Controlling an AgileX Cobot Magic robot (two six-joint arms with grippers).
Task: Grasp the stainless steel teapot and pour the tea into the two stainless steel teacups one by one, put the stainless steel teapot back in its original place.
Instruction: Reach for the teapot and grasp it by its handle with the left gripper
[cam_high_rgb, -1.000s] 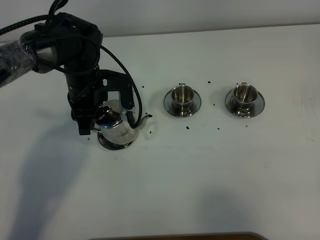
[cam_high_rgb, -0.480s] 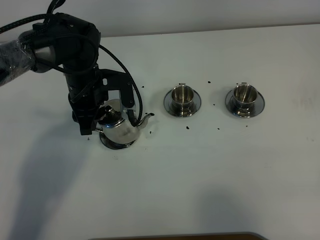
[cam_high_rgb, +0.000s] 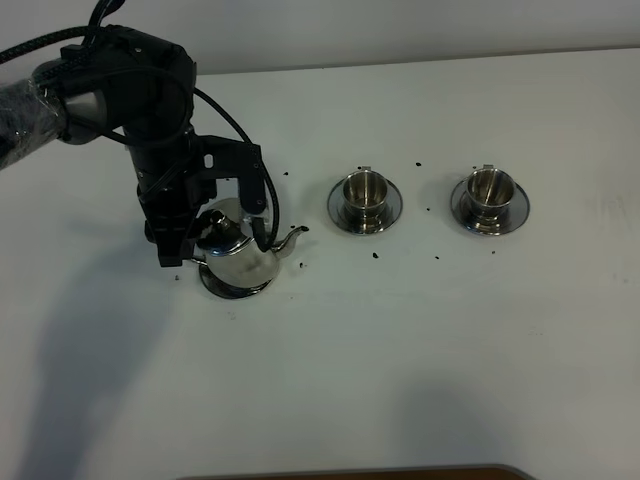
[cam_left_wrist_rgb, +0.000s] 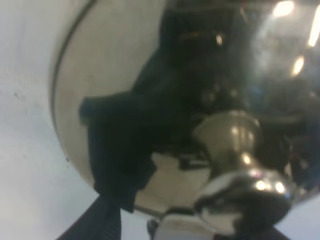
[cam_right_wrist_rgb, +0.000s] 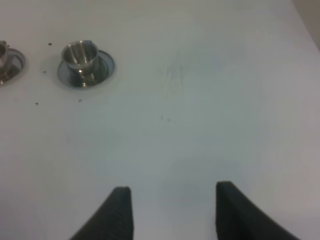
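Observation:
The stainless steel teapot (cam_high_rgb: 240, 258) stands upright on its round saucer (cam_high_rgb: 232, 288), the original place, at the left. My left gripper (cam_high_rgb: 215, 245) straddles the pot from above, open, one finger on each side. In the left wrist view the domed lid (cam_left_wrist_rgb: 125, 75) and its knob (cam_left_wrist_rgb: 235, 170) fill the picture, with one dark finger (cam_left_wrist_rgb: 97, 222) beside the lid. The two stainless steel teacups (cam_high_rgb: 364, 190) (cam_high_rgb: 489, 188) sit on their saucers to the right. My right gripper (cam_right_wrist_rgb: 172, 210) hangs open over bare table, away from a teacup (cam_right_wrist_rgb: 81, 56).
Dark specks (cam_high_rgb: 376, 255) lie scattered on the white table (cam_high_rgb: 420, 350) around the pot and cups. A black cable (cam_high_rgb: 235, 125) loops beside the left arm. A brown edge (cam_high_rgb: 350, 472) shows at the near side of the table.
The left gripper's fingers have spread wider around the teapot. The teapot has settled level onto its saucer. The cups have not moved.

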